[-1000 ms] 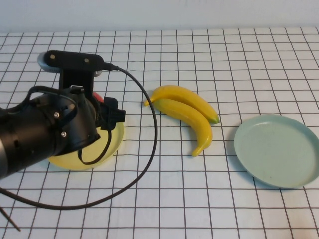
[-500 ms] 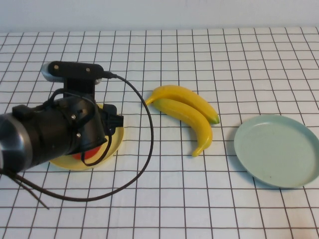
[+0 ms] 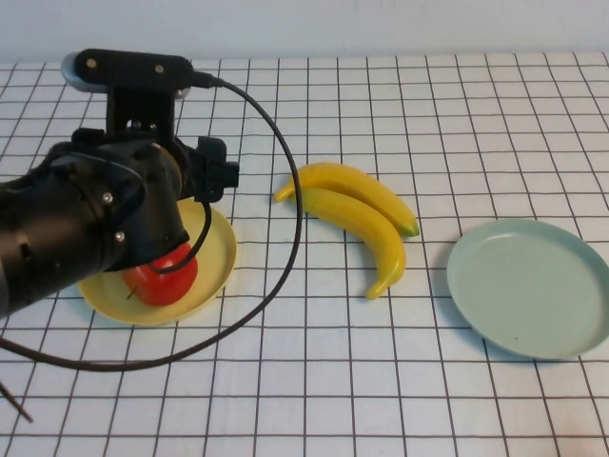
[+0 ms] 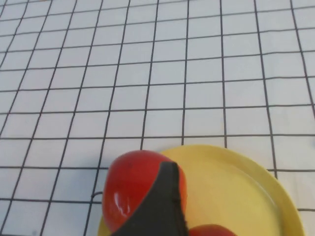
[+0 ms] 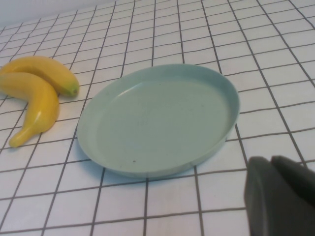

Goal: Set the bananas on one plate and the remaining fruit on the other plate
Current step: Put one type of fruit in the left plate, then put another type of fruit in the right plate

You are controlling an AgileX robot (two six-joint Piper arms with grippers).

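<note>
Two yellow bananas lie side by side mid-table, also in the right wrist view. The pale blue-green plate sits bare at the right. The yellow plate at the left holds a red apple. The left wrist view shows two apples on the yellow plate: one behind a dark finger, one at the frame's edge. My left gripper hangs open and empty above this plate. My right gripper is shut and empty beside the blue-green plate.
My bulky left arm and its looping cable cover the far half of the yellow plate in the high view. The table is a white cloth with a black grid. The right arm is outside the high view.
My left arm has lifted and drawn back from the yellow plate. The red apple it covered now lies free on the plate. Bananas and blue-green plate have not moved.
</note>
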